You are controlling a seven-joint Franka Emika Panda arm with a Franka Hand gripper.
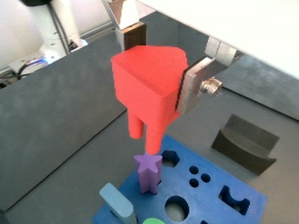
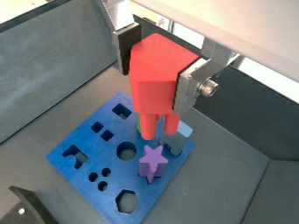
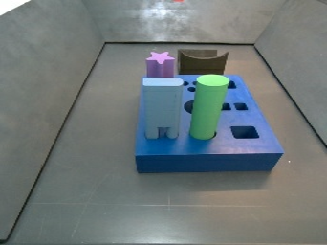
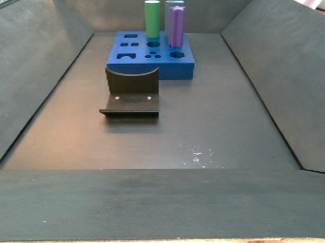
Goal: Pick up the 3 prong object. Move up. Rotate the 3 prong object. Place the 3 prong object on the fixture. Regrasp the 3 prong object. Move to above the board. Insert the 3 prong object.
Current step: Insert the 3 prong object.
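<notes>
In both wrist views my gripper [image 1: 163, 61] [image 2: 158, 70] is shut on the red 3 prong object [image 1: 146, 83] [image 2: 158, 79], prongs pointing down. I hold it in the air above the blue board [image 1: 219, 199] [image 2: 84, 144], near the purple star-topped peg [image 1: 147, 171] [image 2: 153, 159]. The dark fixture [image 1: 246, 140] [image 2: 30, 208] stands on the floor beside the board. Both side views show the board [image 3: 205, 158] [image 4: 178, 65] and the fixture [image 3: 198, 60] [image 4: 129, 90]. The gripper is out of view there, but a tip of the red object shows at the top edge of one.
A green cylinder [image 3: 208, 105] [image 4: 152, 21], a light blue block [image 3: 161, 107] [image 1: 117, 201] and the purple peg [image 3: 160, 63] [image 4: 178, 24] stand in the board. Grey bin walls enclose the floor.
</notes>
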